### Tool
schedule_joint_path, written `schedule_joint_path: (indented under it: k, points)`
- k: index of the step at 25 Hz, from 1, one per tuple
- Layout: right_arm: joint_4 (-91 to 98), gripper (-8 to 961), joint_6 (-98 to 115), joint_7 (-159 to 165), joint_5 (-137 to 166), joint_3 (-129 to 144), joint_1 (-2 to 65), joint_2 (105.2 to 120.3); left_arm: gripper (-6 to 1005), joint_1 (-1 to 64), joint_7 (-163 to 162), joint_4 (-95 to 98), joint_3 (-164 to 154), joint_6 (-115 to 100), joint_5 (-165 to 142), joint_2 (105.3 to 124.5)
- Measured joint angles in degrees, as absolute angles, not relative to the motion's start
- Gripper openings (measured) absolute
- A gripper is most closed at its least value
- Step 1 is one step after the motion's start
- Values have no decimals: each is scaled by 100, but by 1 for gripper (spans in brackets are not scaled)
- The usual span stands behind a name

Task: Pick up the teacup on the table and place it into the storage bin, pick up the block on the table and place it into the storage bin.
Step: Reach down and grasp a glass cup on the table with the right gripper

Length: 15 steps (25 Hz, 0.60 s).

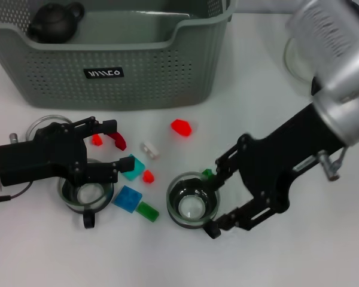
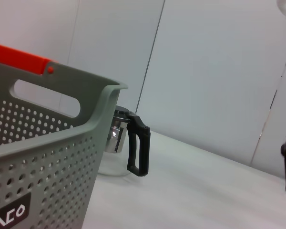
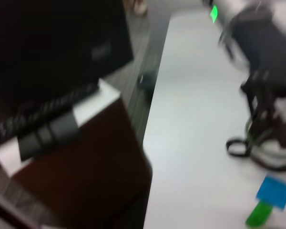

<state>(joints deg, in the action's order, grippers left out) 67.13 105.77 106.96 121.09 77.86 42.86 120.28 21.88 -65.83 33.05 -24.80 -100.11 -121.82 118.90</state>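
Both arms reach low and inward, left hand [image 1: 110, 146] and right hand [image 1: 218, 194] spread wide.

The storage bin [image 1: 113, 66] is cut off at the head view's top edge, the left pincer [image 1: 110, 146] covers part of a glass cup [image 1: 84, 194], and the right wrist view is blurred.

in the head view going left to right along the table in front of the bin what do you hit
Left tool → teal block → white block → big red block → glass teacup → right tool.
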Motion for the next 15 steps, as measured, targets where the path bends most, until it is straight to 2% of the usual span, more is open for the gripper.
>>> schedule_joint_path:
  k: [6, 15]
  points:
    - [6067, 654, 9883, 10747, 12419, 8550, 4735, 12035, 947, 2188, -6583, 3305, -2448, -10011, -12182, 11892]
    - [5906, 654, 8912, 10755, 12469, 9561, 4938, 12056, 947, 2191, -6583, 3305, -2443, -9942, -12170, 11892]
